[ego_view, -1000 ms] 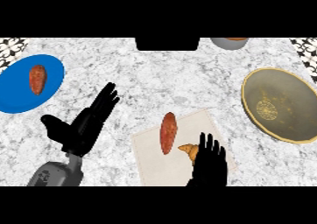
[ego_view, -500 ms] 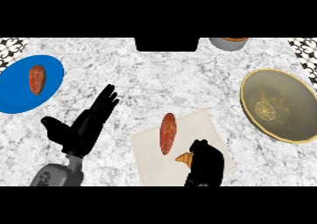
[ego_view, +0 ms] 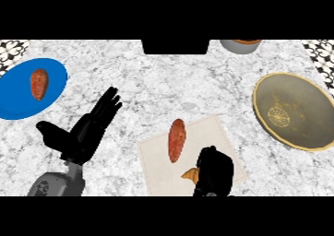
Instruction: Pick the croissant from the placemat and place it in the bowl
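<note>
The croissant (ego_view: 191,174) lies at the near edge of the beige placemat (ego_view: 214,133); only its golden left tip shows. My right hand (ego_view: 215,169) covers the remainder, fingers curled down over it. The bowl (ego_view: 295,110), dull gold with a pattern at its centre, stands to the right of the placemat, well beyond the hand. My left hand (ego_view: 85,131) rests open on the counter left of the placemat, fingers pointing up and to the right.
A reddish-brown oblong food (ego_view: 175,140) lies on the placemat just beyond the croissant. A blue plate (ego_view: 16,99) at the far left carries a similar one (ego_view: 38,84). A grey pot (ego_view: 239,45) and a black block (ego_view: 175,45) sit at the far edge.
My right hand's fingers, straight a second ago, have curled down over the croissant. The croissant has shifted slightly toward the near edge. The left hand has shifted slightly to the left.
</note>
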### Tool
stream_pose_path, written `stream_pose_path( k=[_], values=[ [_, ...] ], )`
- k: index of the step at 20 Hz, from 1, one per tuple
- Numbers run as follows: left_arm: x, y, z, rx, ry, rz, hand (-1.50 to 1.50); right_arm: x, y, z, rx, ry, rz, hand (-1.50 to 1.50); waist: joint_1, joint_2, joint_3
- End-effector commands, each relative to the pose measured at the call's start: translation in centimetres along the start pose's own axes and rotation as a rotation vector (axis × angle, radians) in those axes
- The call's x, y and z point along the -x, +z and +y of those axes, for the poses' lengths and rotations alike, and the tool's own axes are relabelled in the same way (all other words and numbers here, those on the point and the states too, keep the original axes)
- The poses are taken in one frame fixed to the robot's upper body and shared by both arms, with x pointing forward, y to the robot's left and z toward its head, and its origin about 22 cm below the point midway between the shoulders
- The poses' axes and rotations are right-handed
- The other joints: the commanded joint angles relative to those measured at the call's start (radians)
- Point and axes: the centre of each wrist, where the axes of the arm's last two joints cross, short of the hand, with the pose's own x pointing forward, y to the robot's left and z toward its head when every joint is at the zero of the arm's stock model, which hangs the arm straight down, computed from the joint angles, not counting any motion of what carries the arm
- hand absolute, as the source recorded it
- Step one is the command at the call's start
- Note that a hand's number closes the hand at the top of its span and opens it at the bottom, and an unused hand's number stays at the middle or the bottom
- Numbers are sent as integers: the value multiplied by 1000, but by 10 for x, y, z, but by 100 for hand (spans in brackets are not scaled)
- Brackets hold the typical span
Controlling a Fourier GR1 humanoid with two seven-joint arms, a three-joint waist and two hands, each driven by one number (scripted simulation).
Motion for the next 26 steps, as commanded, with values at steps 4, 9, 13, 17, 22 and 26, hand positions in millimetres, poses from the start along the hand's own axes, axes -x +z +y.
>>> stream_pose_path(
  k=[4,9,13,17,22,26],
  values=[
    [9,-1,-4,-3,-12,4,0,-19,2,-10,-9,66,-29,150,4,11,11],
    [13,-9,-8,15,-25,-5,0,11,-5,-44,12,139,-78,150,-5,10,10],
    [-9,2,2,0,-5,0,0,-6,0,-45,144,89,-43,150,0,10,10],
    [0,1,0,-11,-1,2,0,-8,45,-97,221,-34,-99,150,-6,8,10],
    [-6,14,2,-11,-9,-5,0,-5,75,-148,430,-56,-81,150,-3,4,10],
    [3,-2,-7,3,16,13,0,1,102,-172,496,-67,-61,150,-9,7,9]
  ],
)
